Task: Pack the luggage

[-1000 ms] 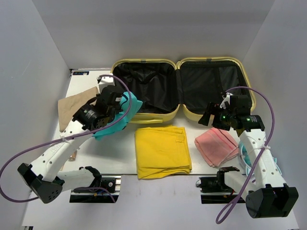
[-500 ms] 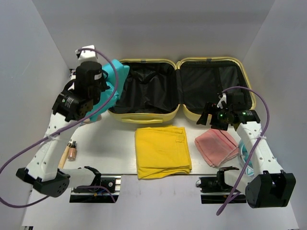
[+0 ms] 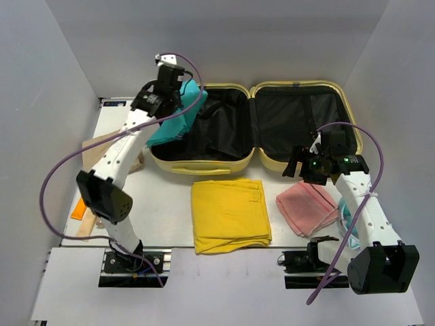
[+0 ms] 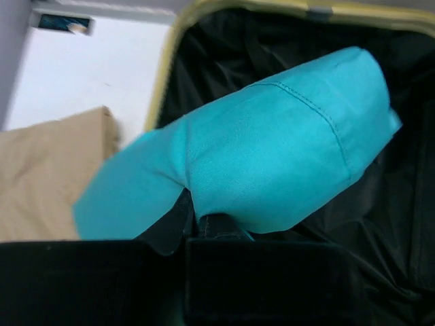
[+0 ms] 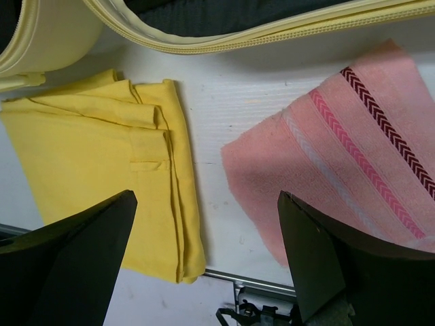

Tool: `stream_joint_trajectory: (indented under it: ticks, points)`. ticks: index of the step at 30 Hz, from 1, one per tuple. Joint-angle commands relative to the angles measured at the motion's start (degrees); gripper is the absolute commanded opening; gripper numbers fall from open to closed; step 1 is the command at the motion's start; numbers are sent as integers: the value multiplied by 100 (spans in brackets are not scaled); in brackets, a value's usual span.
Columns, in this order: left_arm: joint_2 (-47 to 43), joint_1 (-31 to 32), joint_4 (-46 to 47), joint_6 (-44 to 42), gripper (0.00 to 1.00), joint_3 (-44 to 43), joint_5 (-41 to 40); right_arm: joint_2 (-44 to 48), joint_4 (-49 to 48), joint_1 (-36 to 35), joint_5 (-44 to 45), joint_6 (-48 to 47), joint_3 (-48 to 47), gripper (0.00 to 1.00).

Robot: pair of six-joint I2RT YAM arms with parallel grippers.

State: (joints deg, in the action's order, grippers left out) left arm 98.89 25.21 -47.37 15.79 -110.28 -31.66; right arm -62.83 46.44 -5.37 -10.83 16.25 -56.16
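The luggage [image 3: 211, 165] lies open at the back of the table, pale yellow with black lining, both halves up. My left gripper [image 3: 179, 88] is shut on a teal cloth [image 3: 178, 117] and holds it over the left edge of the left half. In the left wrist view the teal cloth [image 4: 272, 156] hangs from my gripper [image 4: 204, 221] above the black lining and the luggage rim [image 4: 204, 8]. My right gripper [image 3: 304, 165] is open and empty in front of the right half. In its wrist view the gripper [image 5: 207, 231] hovers over bare table between a folded yellow cloth [image 5: 88, 170] and a pink striped towel [image 5: 353, 156].
The yellow cloth [image 3: 229, 214] and pink towel [image 3: 307, 207] lie on the table in front of the luggage. A tan cloth [image 3: 102, 144] lies left of it, also in the left wrist view [image 4: 41, 176]. A small orange thing [image 3: 80, 207] lies at the left edge. Grey walls enclose the table.
My left arm has carried the teal cloth, already in its gripper, toward the back and right over the left half. The right gripper has barely moved.
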Motion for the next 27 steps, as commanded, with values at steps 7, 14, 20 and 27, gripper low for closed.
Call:
stream_joint_trajectory:
  ticks: [7,14,20,27]
  points:
    - [955,554,-17,1134,0,-2,898,-19,129,9,204,-8,-114,90]
    - [2352,951,-508,1971,0,-1073,1224,-89,217,18,169,19,-114,90]
    - [2155,354,-756,2524,0,-1402,1206,-45,217,9,178,36,-70,90]
    - [1160,124,-280,2192,0,-389,1049,-124,199,0,169,36,-123,90]
